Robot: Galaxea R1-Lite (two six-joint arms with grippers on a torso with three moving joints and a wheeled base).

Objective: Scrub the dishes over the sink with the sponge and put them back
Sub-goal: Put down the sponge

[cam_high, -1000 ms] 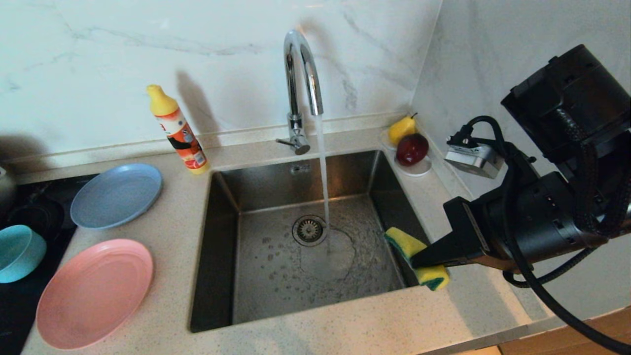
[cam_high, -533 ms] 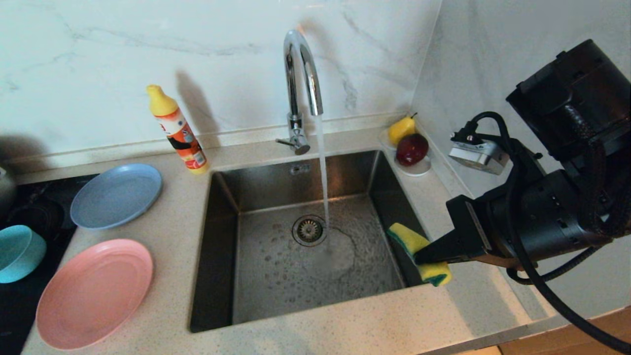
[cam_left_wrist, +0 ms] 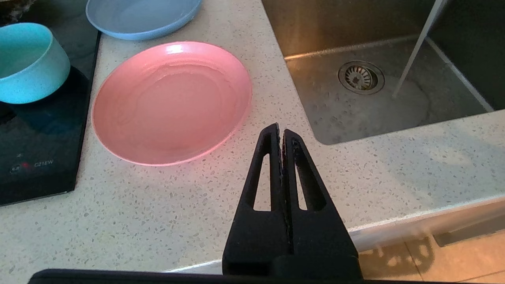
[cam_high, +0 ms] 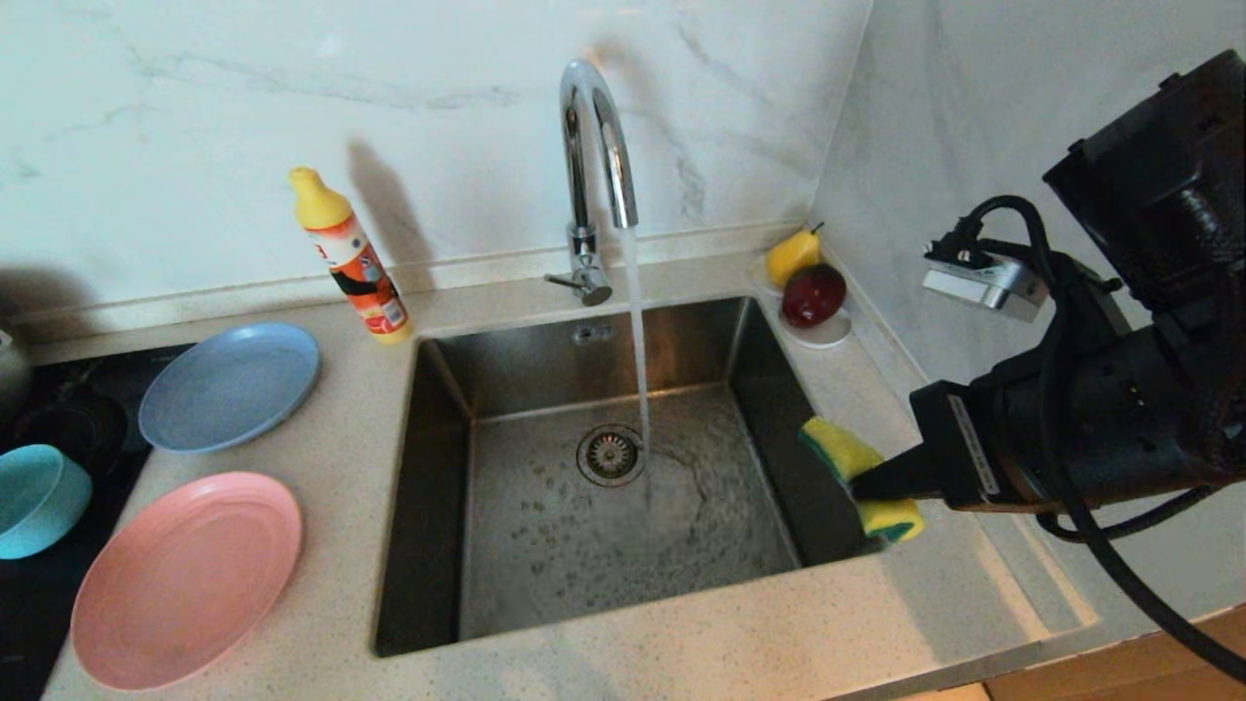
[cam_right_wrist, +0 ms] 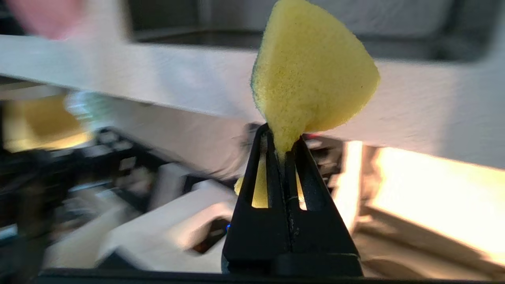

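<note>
My right gripper [cam_high: 866, 484] is shut on the yellow sponge [cam_high: 857, 458] [cam_right_wrist: 311, 79], squeezing it at the right rim of the steel sink [cam_high: 438, 438], above the counter edge. Water runs from the chrome tap [cam_high: 594, 136] onto the basin floor beside the drain [cam_high: 610, 454]. On the counter left of the sink lie the light-blue plate [cam_high: 230, 385] [cam_left_wrist: 142, 17] and the pink plate [cam_high: 185, 579] [cam_left_wrist: 171, 100]. The teal bowl [cam_high: 34, 498] [cam_left_wrist: 29, 63] stands on the black hob. My left gripper [cam_left_wrist: 281, 134] is shut and empty, above the counter's front edge near the pink plate.
A yellow-capped orange soap bottle [cam_high: 352, 258] stands behind the sink's left corner. A white saucer [cam_high: 827, 336] with a yellow pear [cam_high: 793, 255] and a red apple [cam_high: 814, 294] sits in the back right corner. The marble wall [cam_high: 973, 146] is close on the right.
My right gripper has carried the sponge to the right and slightly up, off the sink's inner wall toward the right rim. The plates and bowl have not moved.
</note>
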